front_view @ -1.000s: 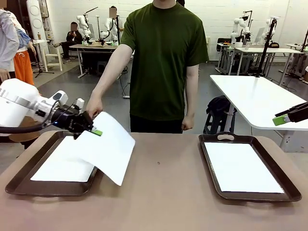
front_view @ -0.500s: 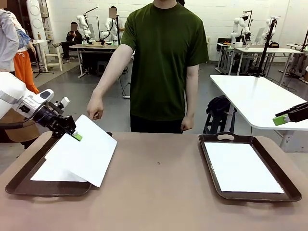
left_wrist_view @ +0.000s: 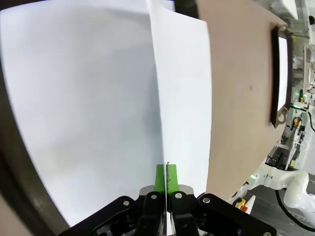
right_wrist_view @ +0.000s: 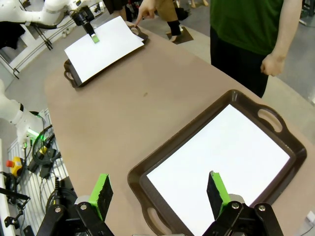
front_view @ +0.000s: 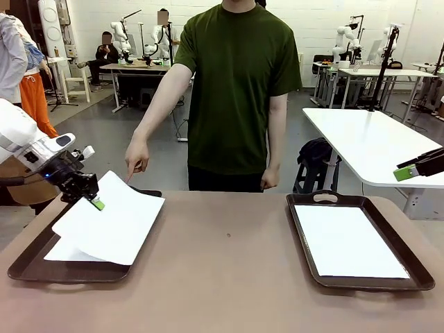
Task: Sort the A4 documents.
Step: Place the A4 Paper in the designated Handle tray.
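The left gripper (front_view: 97,203) is clamped on one edge of a sheet (front_view: 114,218), held tilted over the left tray (front_view: 28,260) and the sheet already in it (front_view: 61,251). The held sheet should be levelled and squared to the tray before release, since thin paper slides. The right gripper (right_wrist_view: 157,191) hangs with fingers apart above the right tray's (right_wrist_view: 197,123) sheet (right_wrist_view: 221,152). The far corner of the held sheet is by the left tray's far rim.

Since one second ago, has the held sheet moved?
Yes. The held sheet went left and down, now lying low over the left tray.
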### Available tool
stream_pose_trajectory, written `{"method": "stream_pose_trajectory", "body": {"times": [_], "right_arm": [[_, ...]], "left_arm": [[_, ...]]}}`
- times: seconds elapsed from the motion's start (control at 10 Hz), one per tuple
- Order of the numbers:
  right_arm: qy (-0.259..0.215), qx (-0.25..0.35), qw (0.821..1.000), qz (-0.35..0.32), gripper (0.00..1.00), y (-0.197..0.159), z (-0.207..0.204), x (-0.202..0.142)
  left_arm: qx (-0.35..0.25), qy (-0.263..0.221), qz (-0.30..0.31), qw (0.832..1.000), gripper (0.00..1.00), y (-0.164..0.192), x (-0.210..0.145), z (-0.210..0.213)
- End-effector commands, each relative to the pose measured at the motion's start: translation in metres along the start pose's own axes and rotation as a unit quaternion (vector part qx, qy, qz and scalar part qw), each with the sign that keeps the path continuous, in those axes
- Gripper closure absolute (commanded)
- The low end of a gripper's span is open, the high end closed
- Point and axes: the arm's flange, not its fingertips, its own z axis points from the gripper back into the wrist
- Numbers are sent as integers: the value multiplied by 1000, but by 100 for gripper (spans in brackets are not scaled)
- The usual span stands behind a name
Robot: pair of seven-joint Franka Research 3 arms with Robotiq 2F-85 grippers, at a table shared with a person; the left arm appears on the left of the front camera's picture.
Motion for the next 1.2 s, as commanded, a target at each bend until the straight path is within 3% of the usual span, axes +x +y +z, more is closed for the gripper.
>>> {"method": "stream_pose_trajectory", "body": {"times": [0.0, 0.7, 0.8, 0.9, 1.0, 1.1], "right_arm": [[-3, -1, 1000, 3, 0, 0, -1, 1], [-3, -1, 1000, 3, 0, 0, -1, 1], [-3, -1, 1000, 3, 0, 0, -1, 1], [-3, -1, 1000, 3, 0, 0, -1, 1], [-3, -1, 1000, 3, 0, 0, -1, 1], [-3, -1, 1000, 3, 0, 0, -1, 1]], "left_arm": [[14, 1, 23, 1000, 99, 7, 6, 9], [103, -37, 26, 994, 99, 7, 12, 2], [108, -31, 19, 994, 80, 6, 12, 2], [107, -25, 15, 994, 80, 6, 13, 2], [105, -23, 13, 994, 60, 7, 12, 2], [104, -21, 10, 994, 76, 7, 13, 2]]}}
